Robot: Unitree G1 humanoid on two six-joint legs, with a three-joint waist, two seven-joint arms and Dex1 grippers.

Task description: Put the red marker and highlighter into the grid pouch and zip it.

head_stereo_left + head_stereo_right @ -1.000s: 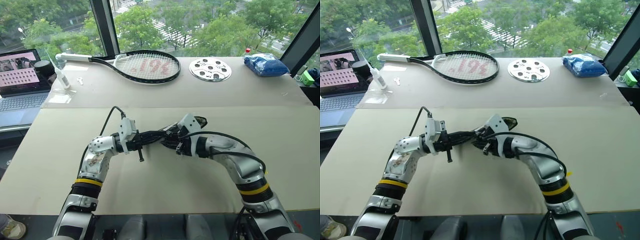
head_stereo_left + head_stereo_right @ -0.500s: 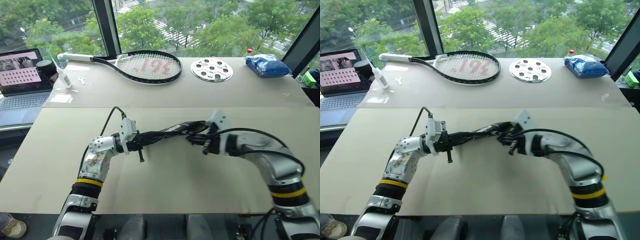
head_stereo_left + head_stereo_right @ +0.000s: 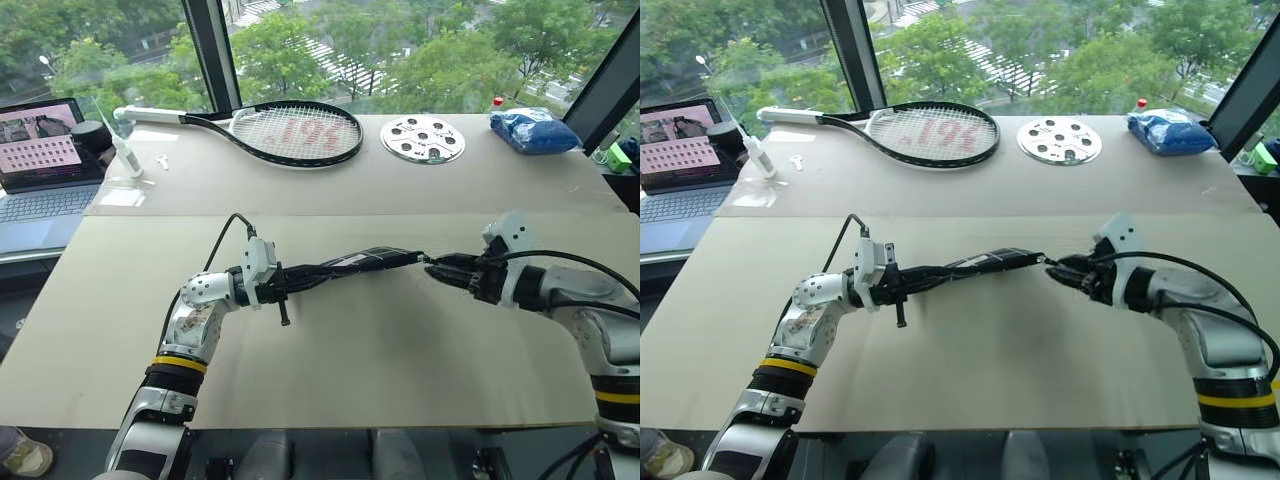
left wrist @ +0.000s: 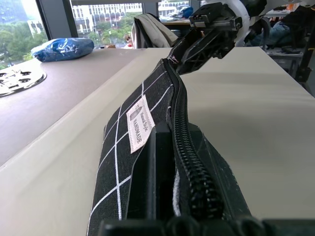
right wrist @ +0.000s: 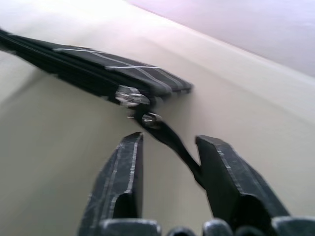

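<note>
From the head views I see the grid pouch held in the air above the bare desk, pinched at one end by my left claw, which is fully closed on it. The pouch's long axis runs level from that claw toward my right claw, edge-on to me. There is wide open desk in front of and beneath both claws; the tennis racket, the round metal disc and the blue bag sit well beyond, near the window, and the laptop is far off past my left claw.

A second ago my right claw was bunched up just beside the left one; it has since swung out to the pouch's far end, and the pouch is drawn out long.

In the left wrist view the pouch runs straight away from the claw, zipper teeth uppermost and closed, white label on its side.

In the right wrist view the claw's fingers stand parted, the zipper pull strap hanging between them, touching one finger but not pinched.
</note>
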